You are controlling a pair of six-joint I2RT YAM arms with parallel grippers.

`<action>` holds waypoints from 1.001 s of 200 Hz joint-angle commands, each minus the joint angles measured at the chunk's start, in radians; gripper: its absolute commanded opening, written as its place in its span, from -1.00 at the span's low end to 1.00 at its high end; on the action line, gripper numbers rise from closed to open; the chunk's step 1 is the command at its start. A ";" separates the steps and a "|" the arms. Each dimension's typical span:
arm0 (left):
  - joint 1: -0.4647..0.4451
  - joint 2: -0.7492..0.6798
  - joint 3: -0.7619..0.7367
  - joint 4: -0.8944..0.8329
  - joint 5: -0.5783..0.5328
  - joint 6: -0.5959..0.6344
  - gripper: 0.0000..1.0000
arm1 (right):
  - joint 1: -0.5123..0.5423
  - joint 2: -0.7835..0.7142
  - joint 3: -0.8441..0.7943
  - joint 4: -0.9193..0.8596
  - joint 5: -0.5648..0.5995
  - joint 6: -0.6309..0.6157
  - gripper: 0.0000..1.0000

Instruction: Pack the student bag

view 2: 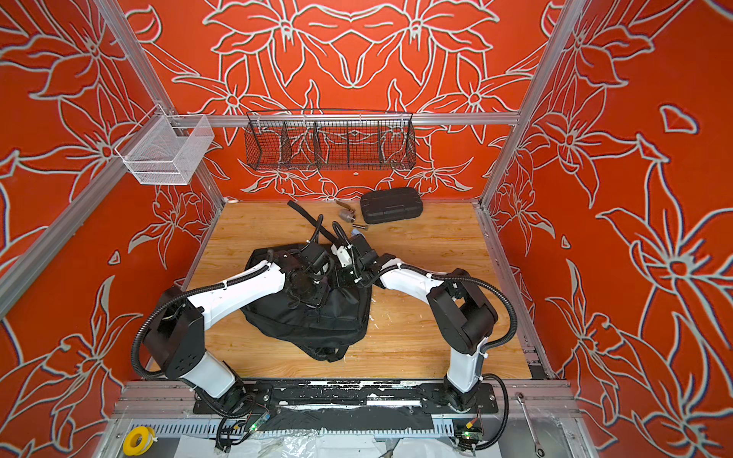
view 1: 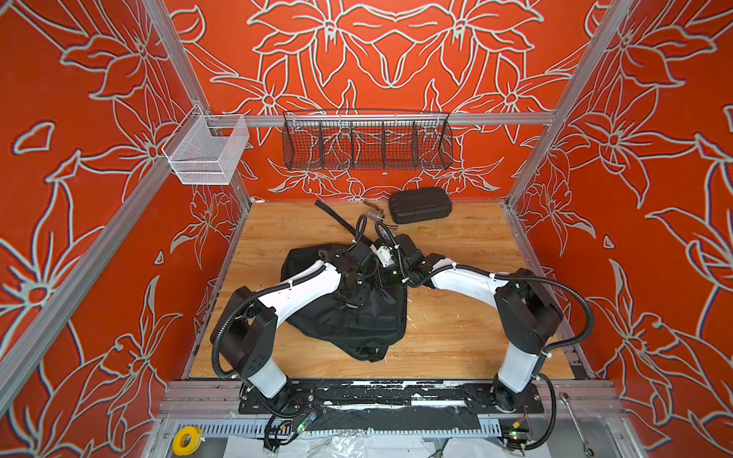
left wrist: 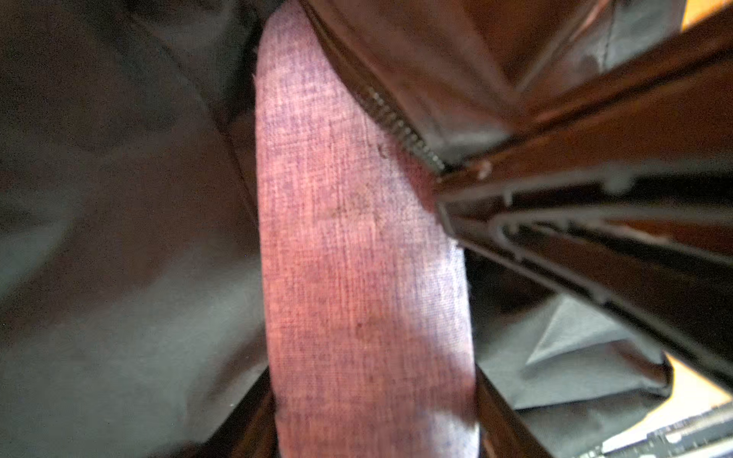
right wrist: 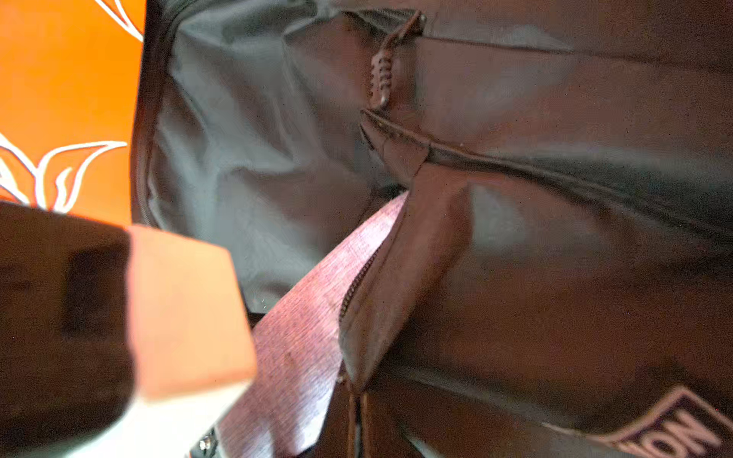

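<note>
Red walls with pale flower outlines close in a wooden table (view 1: 456, 325). The black bag (view 1: 357, 329) lies slumped near the table's middle in both top views, with 2 arms bent over its far end. The left wrist view is filled by a purple item (left wrist: 357, 238) of woven cloth, flat with a rounded end. The left tool (left wrist: 373, 372) pinches it, a dark finger (left wrist: 496, 416) showing along each side. The item's far end runs past the zipper (left wrist: 400, 127) into the bag's opening. The right wrist view shows the same item (right wrist: 301, 337) slanting under the lifted zipper edge, with grey lining beyond it. A ribbed zip pull (right wrist: 380, 75) hangs above, and a label patch (right wrist: 674, 428) sits on the bag's front. The right tool (right wrist: 359, 396) is pressed together, and a fold of the bag's zipper edge comes to a point right at its tips, so it appears to pinch that edge. A black strap (view 1: 335, 216) trails from the bag toward the back wall. Behind the bag, 3 small metal parts (view 1: 375, 216) lie beside the strap. A ribbed black case (view 1: 419, 205) rests just beyond them against the wall. Above and behind the bag a black wire basket (view 1: 367, 142) hangs on a rail, with a white mesh basket (view 1: 206, 152) farther left. Well in front of the bag, off the wood, lie a yellow tape roll (view 1: 185, 441) and a wrench (view 1: 575, 424).
</note>
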 commanded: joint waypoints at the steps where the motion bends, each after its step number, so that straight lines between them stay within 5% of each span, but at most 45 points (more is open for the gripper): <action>1: -0.007 -0.043 -0.050 0.195 -0.048 0.033 -0.65 | 0.013 -0.002 0.030 0.031 -0.157 0.023 -1.00; 60: -0.028 -0.010 -0.044 0.194 0.149 0.213 -0.56 | -0.028 0.045 0.095 0.049 -0.262 0.025 -1.00; 103: -0.027 0.012 -0.008 0.095 0.128 0.373 -0.56 | -0.042 0.058 0.142 -0.082 -0.264 -0.078 -1.00; 182: -0.012 0.152 0.091 0.237 0.044 0.252 -0.47 | -0.046 0.070 0.063 0.102 -0.365 0.090 -1.00; 200: -0.010 0.216 0.161 0.174 -0.019 0.178 -0.07 | -0.048 0.069 0.070 0.090 -0.353 0.088 -1.00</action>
